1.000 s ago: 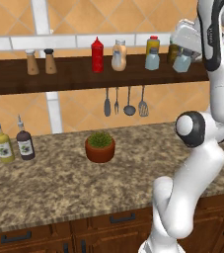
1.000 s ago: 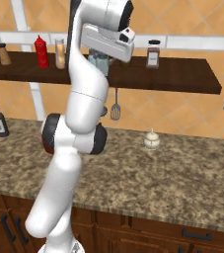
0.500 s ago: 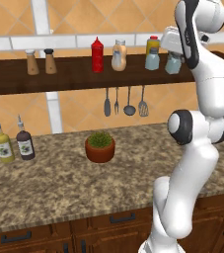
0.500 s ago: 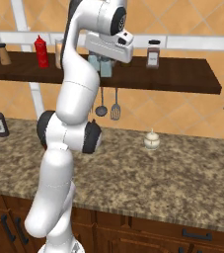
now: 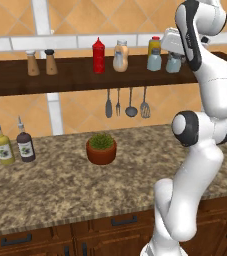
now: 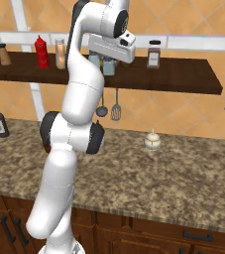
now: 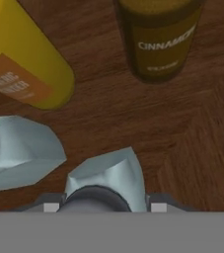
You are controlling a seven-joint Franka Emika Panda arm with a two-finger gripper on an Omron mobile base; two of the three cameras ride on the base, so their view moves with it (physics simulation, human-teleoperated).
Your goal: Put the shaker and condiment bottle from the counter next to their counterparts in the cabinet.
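Red squeeze bottle and peach condiment bottle together mid-shelf, pale shaker beside a yellow bottle, second shaker just right of it — fingers clasping that shaker, above the worktop.

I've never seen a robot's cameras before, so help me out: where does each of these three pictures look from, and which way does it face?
Left base view: behind the arm's left, looking forward and down at the counter and wooden shelf; the white arm rises at the right.
Right base view: behind the arm's right, facing the same counter and shelf; the arm rises at the left.
Hand view: on the hand, looking down at the shelf board, a shaker just under it, a second shaker beside.
Shared: both base views show the red bottle and peach bottle.
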